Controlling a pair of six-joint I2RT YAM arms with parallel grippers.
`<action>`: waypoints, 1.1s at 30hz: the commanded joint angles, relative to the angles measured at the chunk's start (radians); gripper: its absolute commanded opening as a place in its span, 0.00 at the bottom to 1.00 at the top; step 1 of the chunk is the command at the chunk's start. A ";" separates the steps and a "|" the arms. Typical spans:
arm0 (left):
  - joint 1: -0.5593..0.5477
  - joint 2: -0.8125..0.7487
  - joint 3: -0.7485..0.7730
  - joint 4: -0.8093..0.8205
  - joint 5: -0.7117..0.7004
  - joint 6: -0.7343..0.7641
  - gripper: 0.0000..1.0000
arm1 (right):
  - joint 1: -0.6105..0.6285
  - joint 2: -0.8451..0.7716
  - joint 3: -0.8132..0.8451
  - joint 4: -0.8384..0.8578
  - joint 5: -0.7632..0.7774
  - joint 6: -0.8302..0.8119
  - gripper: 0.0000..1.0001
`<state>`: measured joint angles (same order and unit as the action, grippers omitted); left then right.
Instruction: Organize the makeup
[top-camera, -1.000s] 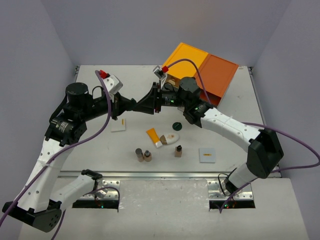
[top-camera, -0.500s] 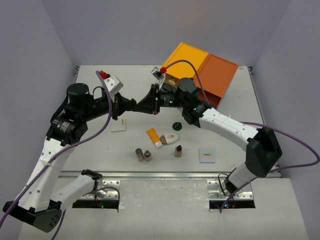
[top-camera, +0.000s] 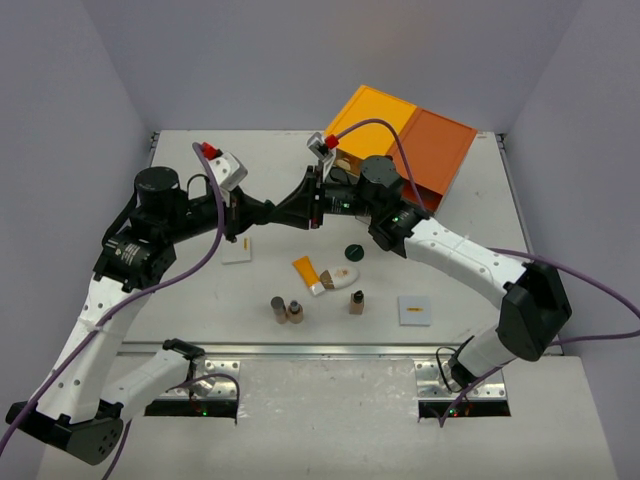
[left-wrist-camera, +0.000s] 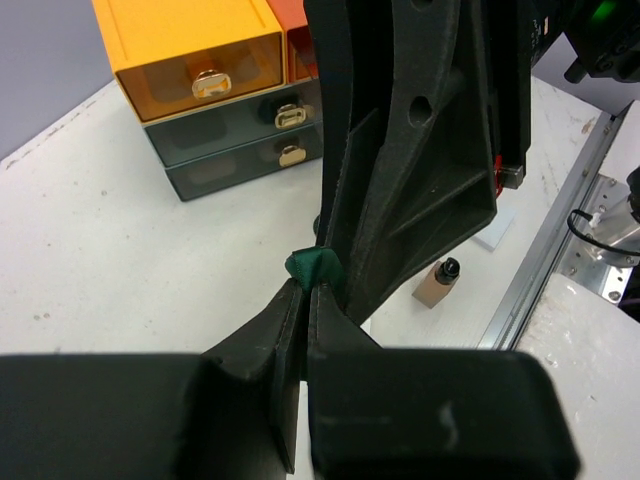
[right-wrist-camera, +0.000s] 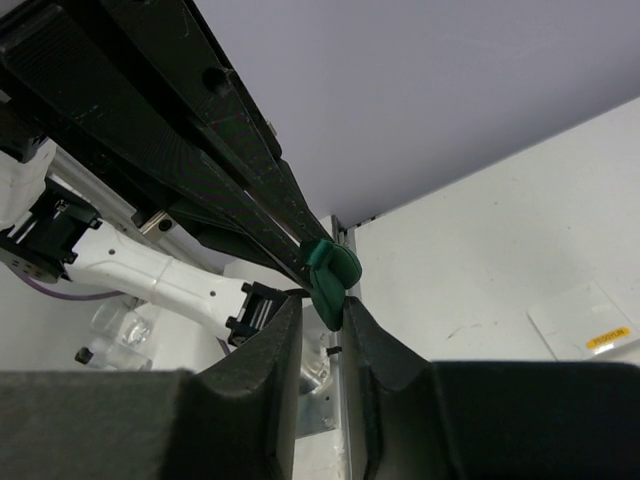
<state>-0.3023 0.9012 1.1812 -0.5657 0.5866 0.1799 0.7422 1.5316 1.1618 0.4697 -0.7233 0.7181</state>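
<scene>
Above the middle of the table my two grippers meet tip to tip. My left gripper (left-wrist-camera: 303, 292) (top-camera: 266, 211) is shut on the edge of a dark green disc (left-wrist-camera: 311, 268) (right-wrist-camera: 331, 270). My right gripper (right-wrist-camera: 323, 305) (top-camera: 320, 202) is closing and nearly shut, its fingers loosely on both sides of that disc, with a gap at one finger. On the table lie another green disc (top-camera: 352, 251), an orange tube (top-camera: 306, 272), a white oval piece (top-camera: 341, 276), two flat white squares (top-camera: 237, 250) (top-camera: 415, 309) and three small brown bottles (top-camera: 279, 307) (top-camera: 296, 312) (top-camera: 357, 301).
The orange-topped drawer chest (top-camera: 402, 142) (left-wrist-camera: 215, 95) stands at the back right, its drawers shut. Both arms cross over the table's middle. The metal front rail (top-camera: 330, 350) runs along the near edge.
The right gripper closed further round the disc's place. Both arms have stayed nearly still at the meeting point.
</scene>
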 joint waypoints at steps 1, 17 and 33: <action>-0.004 -0.008 -0.007 0.034 0.026 -0.017 0.00 | 0.005 -0.032 0.011 0.029 0.019 -0.021 0.15; -0.004 -0.002 -0.005 0.038 -0.044 -0.021 1.00 | 0.001 -0.099 -0.007 -0.134 0.127 -0.109 0.00; -0.004 -0.027 -0.077 0.025 -0.316 0.013 1.00 | -0.313 -0.307 -0.004 -0.787 0.720 -0.315 0.00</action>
<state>-0.3016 0.8809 1.1372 -0.5516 0.3492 0.1794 0.4287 1.2637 1.1484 -0.1530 -0.2713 0.5244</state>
